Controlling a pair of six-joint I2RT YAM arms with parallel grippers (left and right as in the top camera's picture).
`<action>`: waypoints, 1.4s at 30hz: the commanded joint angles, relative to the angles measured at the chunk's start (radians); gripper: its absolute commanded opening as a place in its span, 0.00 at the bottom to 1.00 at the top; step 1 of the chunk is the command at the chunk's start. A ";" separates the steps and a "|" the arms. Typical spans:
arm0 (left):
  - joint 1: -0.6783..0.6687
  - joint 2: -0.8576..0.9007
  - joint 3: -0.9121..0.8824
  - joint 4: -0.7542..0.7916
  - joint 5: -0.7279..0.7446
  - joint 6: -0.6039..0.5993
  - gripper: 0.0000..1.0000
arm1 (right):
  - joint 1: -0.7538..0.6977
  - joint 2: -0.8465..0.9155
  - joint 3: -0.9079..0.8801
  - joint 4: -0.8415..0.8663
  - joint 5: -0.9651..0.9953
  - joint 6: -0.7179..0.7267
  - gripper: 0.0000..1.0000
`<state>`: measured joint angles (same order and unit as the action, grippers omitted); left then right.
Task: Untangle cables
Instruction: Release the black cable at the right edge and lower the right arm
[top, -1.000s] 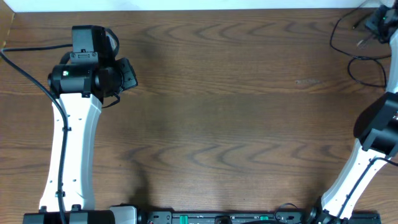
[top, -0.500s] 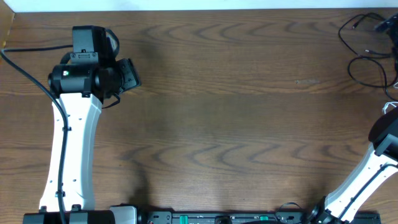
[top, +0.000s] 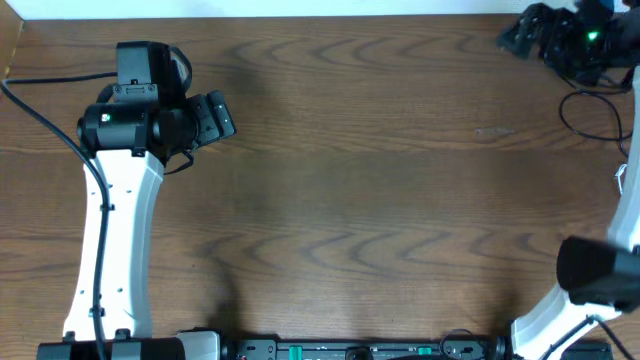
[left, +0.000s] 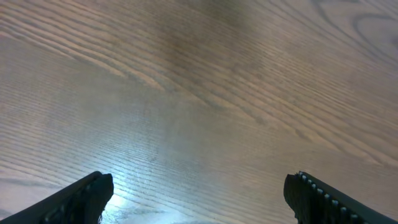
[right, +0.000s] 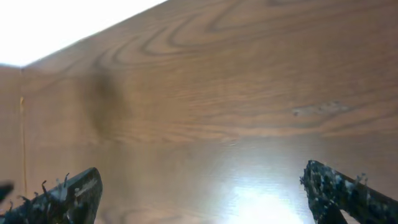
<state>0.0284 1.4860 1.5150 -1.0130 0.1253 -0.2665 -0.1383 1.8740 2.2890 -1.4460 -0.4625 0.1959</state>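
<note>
Cables (top: 564, 112): black loop by right edge, nearward of far-right-corner right gripper (top: 514, 32), spread, facing left; left gripper (top: 222, 115) spread, well apart.

No text, label, brand, number or sign is readable in any view.

a brown wooden table (top: 380, 200) with wavy grain fills the overhead view. a small pale scuff (top: 495, 130) marks it toward the far right. a white strip (top: 300, 7) runs along the table's far edge. lamp glare (right: 261, 205) shines off the wood.
</note>
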 joint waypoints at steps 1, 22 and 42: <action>0.003 0.010 -0.006 0.001 -0.003 -0.009 0.93 | 0.031 -0.119 0.009 -0.056 0.048 -0.040 0.99; 0.003 0.010 -0.006 0.000 -0.003 -0.009 0.93 | 0.061 -0.417 0.008 -0.252 0.092 -0.075 0.99; 0.003 0.010 -0.006 0.000 -0.003 -0.009 0.93 | 0.060 -0.664 -0.417 0.198 0.488 -0.082 0.99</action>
<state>0.0284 1.4860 1.5150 -1.0134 0.1257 -0.2661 -0.0807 1.3098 2.0254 -1.3571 -0.0509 0.1242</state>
